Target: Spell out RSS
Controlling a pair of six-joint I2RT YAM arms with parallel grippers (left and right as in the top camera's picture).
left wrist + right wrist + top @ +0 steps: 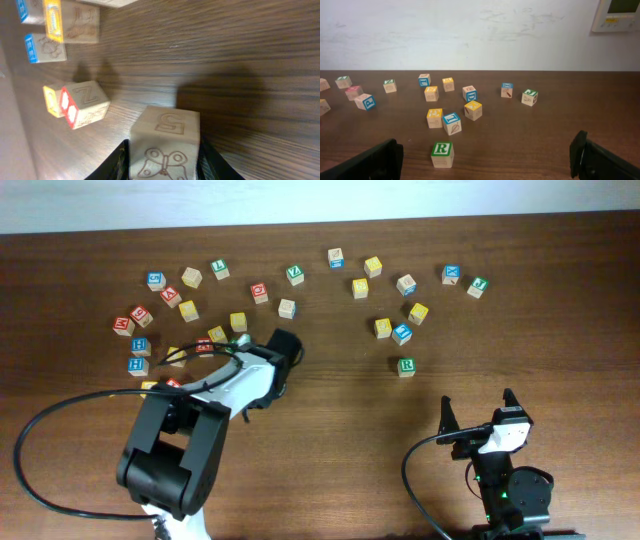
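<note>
Now: S cube between the left fingers, R cube alone to the right

Over on the left, the left gripper (162, 162) straddles the S cube (167, 137) on the table (240, 45). The cube shows a carved S on one face and a butterfly on the next. The fingers (117, 162) stand tight beside both flanks, but whether they pinch or merely flank it cannot be told. A red-faced cube (82, 105) lies near it. Moving right, the R cube (405, 366) stands apart from the scatter, green R showing. Farthest right, the right gripper (478, 412) hangs spread wide, holding nothing, the R cube ahead of it and to the left.
</note>
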